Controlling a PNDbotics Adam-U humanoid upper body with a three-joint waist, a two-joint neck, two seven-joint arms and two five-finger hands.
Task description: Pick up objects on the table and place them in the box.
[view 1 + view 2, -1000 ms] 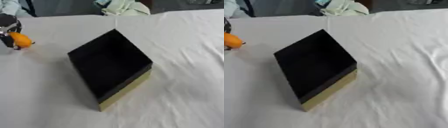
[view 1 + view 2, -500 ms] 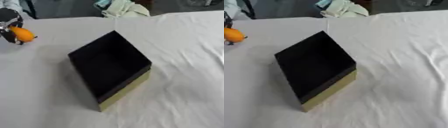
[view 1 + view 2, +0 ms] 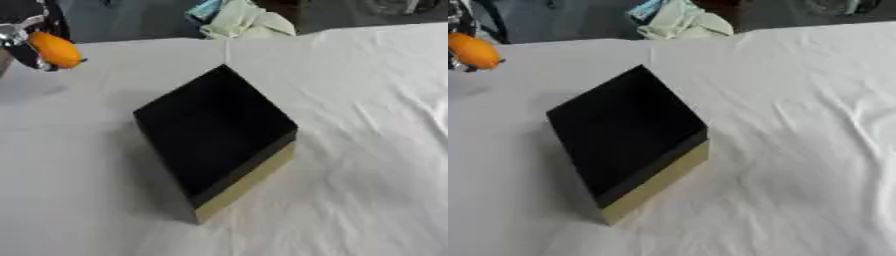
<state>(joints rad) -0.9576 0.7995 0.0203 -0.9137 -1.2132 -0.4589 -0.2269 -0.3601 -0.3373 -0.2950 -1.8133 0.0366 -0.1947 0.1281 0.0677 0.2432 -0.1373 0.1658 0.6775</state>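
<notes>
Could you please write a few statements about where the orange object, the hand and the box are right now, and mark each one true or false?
1. The left hand holds the orange object at the upper left of the view. True.
2. The orange object is lying inside the box. False: it is up in the hand's fingers, well to the left of the box, with its shadow on the cloth below.
3. The box has a black interior and a tan outer wall. True.
4. The box stands on bare wood. False: it stands on a white tablecloth.
5. The right hand rests beside the box. False: no right hand shows in either view.
</notes>
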